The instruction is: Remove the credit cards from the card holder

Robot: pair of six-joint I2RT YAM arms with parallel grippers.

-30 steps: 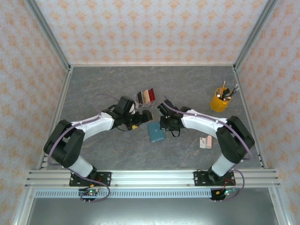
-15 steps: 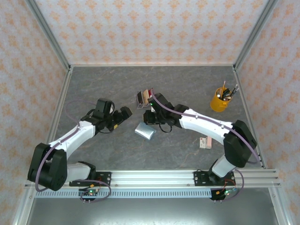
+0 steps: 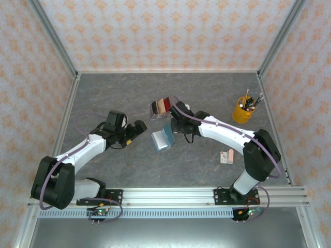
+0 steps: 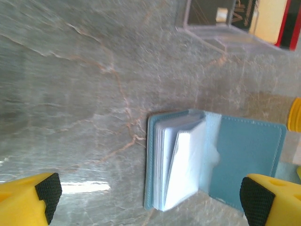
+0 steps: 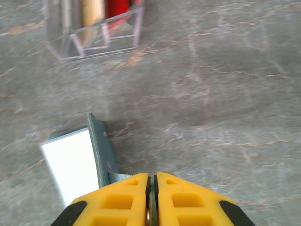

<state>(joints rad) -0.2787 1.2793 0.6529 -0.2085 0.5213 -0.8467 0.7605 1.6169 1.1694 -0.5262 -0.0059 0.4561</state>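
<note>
I've got the card holder [image 3: 162, 138] mid-table, lying open, just near of the clear rack [image 5: 101, 44] and between the two grippers. From the left wrist it reads as a teal-blue folding sleeve. One cover is raised off the table, matte, with rounded corners and a seam along the edge. A stack of pale, slightly glossy plastic pockets fans up off the spine beside it. I can't tell whether any pocket has a card in it. The credit cards [image 3: 164, 106] I can see stand on edge in the rack: one dark, one tan, one red, thin hard rectangles behind transparent slotted walls. Right gripper [image 5: 151, 188]: yellow fingers pressed together. A strip of teal cover runs in under the tips, so I read it as pinched on the holder's far-right edge, though the contact itself is hidden. Left gripper [image 3: 139, 127] sits left of the holder, clear of it, fingers wide apart, with black textured pads [image 4: 47, 190] at both lower corners of its view. The table [image 3: 103, 93] is grey stone-look with brownish veins and a dull sheen. Yellow pen cup [image 3: 240, 110] is far right and a small pink-and-white box [image 3: 226, 156] near right, both well apart from the holder.
</note>
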